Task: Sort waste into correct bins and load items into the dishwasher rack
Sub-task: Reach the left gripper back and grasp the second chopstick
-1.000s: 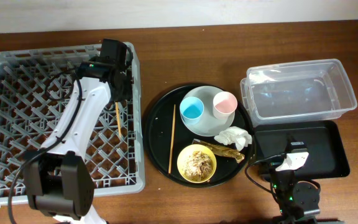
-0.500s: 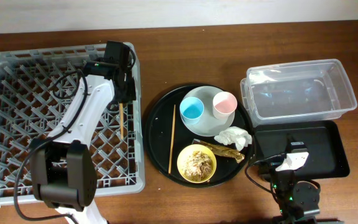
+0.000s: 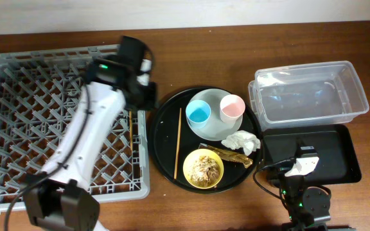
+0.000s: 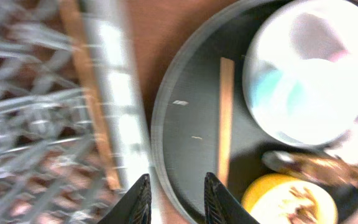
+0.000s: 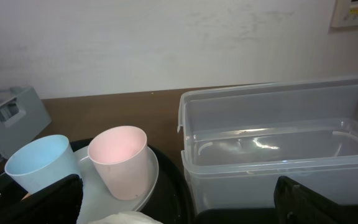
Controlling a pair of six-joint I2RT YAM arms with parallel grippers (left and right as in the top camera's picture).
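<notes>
Overhead: one chopstick [image 3: 130,126] lies in the rack [image 3: 44,56], and the second chopstick [image 3: 178,142] is on the round tray [image 3: 162,138].

Left wrist: the left gripper [image 4: 176,199] has its jaws slightly apart and empty. I'd straddle the second chopstick mid-length, away from the bowl [image 4: 291,202].

Right wrist: the right gripper [image 5: 179,205] has its jaws wide and empty.

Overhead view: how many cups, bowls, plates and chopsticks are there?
Cups: 2, the blue cup and the pink cup
Bowls: 1, the yellow bowl
Plates: 1, the plate
Chopsticks: 2, a chopstick in the rack, a chopstick on the round tray
Total: 6
</notes>
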